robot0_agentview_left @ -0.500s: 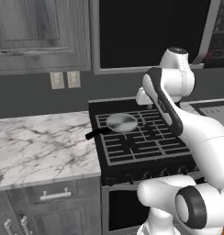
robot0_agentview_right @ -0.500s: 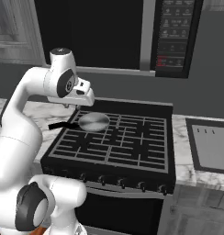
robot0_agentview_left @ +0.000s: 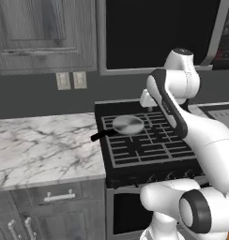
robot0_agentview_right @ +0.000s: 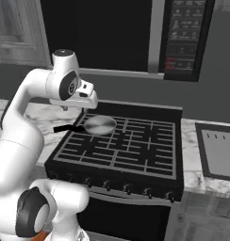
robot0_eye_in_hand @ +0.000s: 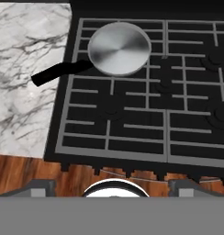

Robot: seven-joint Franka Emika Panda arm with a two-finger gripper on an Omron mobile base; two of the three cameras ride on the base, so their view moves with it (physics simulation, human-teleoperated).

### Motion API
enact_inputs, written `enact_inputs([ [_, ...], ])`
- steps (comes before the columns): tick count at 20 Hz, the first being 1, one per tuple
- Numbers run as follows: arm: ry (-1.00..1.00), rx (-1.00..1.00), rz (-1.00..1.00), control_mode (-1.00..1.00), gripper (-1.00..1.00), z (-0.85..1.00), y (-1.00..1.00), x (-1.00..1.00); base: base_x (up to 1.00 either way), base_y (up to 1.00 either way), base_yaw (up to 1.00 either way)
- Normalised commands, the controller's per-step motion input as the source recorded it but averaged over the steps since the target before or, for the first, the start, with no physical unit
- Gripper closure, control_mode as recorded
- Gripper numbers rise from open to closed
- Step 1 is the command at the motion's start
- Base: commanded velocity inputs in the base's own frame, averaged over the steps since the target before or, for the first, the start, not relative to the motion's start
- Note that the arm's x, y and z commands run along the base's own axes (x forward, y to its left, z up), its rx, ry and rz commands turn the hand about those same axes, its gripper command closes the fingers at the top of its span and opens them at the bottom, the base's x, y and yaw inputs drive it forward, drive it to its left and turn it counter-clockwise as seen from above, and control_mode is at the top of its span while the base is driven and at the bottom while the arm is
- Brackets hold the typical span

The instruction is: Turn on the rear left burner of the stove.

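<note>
The stove (robot0_agentview_left: 149, 149) (robot0_agentview_right: 135, 150) (robot0_eye_in_hand: 132, 133) is a black gas range with a gridded grate top. A round silver frying pan (robot0_agentview_left: 128, 124) (robot0_agentview_right: 100, 125) (robot0_eye_in_hand: 119, 48) with a black handle rests on the rear left burner (robot0_eye_in_hand: 156, 33), hiding its gas ring. Small black knobs (robot0_agentview_right: 127, 188) (robot0_eye_in_hand: 127, 173) line the stove's front. My gripper (robot0_eye_in_hand: 113, 187) hangs above the stove's front left part, well clear of the knobs. Its fingertips (robot0_eye_in_hand: 40, 186) stand far apart, open, with nothing between them. The hand (robot0_agentview_right: 84, 100) hovers in front of the pan.
A marble counter (robot0_agentview_left: 41, 147) (robot0_eye_in_hand: 26, 69) lies left of the stove, and the pan's handle (robot0_eye_in_hand: 54, 74) sticks out over it. A black microwave (robot0_agentview_right: 185, 37) hangs at the upper right. Another counter with a sink (robot0_agentview_right: 218, 150) lies to the right.
The arm has shifted only a little. The pan and the stove stand as before.
</note>
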Motion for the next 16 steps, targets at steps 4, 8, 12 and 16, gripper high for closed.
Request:
enact_inputs([
  [4,0.0,0.0,0.0,1.0,-1.0,0.0,0.0,0.0,-0.23,0.5,0.09],
  [8,0.0,0.0,0.0,1.0,-1.0,0.0,0.0,0.0,-0.14,0.7,0.03],
  [12,0.0,0.0,0.0,1.0,-1.0,0.0,0.0,0.0,-0.29,0.79,0.0],
  [16,0.0,0.0,0.0,1.0,-1.0,0.0,0.0,0.0,-0.23,0.77,-0.04],
])
